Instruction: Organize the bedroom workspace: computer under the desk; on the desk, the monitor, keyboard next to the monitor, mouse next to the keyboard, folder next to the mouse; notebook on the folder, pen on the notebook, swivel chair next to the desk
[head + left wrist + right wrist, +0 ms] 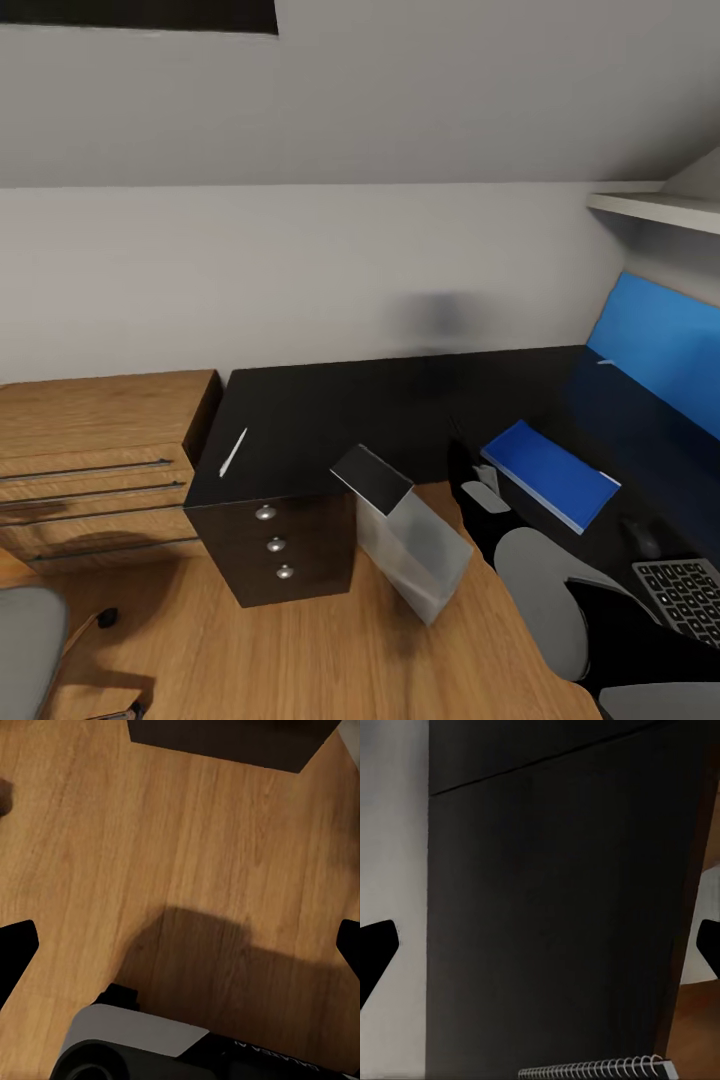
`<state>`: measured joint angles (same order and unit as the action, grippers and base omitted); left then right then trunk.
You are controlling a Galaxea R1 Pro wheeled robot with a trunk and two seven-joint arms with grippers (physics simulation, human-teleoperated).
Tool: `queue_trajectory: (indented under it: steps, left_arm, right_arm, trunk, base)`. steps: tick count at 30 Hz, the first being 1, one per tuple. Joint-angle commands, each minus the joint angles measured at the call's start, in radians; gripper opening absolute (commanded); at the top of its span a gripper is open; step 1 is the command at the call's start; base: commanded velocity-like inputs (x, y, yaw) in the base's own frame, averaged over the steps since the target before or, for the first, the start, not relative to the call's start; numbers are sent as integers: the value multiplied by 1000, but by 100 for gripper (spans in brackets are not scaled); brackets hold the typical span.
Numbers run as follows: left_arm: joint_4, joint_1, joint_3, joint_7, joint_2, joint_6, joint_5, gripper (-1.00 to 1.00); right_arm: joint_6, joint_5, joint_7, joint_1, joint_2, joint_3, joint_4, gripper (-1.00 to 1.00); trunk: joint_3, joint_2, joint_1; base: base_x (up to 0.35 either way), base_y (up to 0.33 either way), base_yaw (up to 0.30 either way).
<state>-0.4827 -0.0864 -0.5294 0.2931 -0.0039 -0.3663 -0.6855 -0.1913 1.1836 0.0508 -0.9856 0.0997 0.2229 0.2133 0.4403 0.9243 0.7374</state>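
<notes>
The thin white stick-like pen (pixel 233 452) lies flat on the long black L-shaped counter (pixel 330 410), near its left near edge, well apart from the flat bright-blue folder (pixel 550 472) to the right. It looks light, stiff and likely to roll, so a pinch across its middle should suit. The right hand (pixel 540 945) is spread wide over the counter, empty, with the wire-spiral edge of a thin notebook (pixel 594 1069) close by. The left hand (pixel 180 945) is equally wide over the wooden floor (pixel 150 832).
</notes>
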Motion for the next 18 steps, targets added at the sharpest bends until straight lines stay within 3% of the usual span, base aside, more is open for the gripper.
queue_trajectory:
  steps: [1, 11, 12, 18]
  left_arm:
    - [0, -1, -9, 8, 1, -5, -6, 100]
    - [0, -1, -8, 8, 1, -5, -6, 100]
    - [0, -1, -8, 8, 1, -5, -6, 100]
    - [0, -1, -8, 8, 1, -5, -6, 100]
  right_arm:
    - [-1, 10, 10, -1, -1, 1, 0, 100]
    - [1, 11, 31, 0, 2, 1, -4, 100]
    - [-1, 11, 68, 2, 4, 1, -5, 100]
    - [-2, 11, 110, 6, 4, 1, -6, 100]
  trunk:
    - [1, 1, 0]
    - [1, 1, 0]
    - [1, 1, 0]
    - [1, 1, 0]
  base:
    - [0, 0, 2]
    - [0, 0, 0]
    - [0, 0, 0]
    - [0, 0, 0]
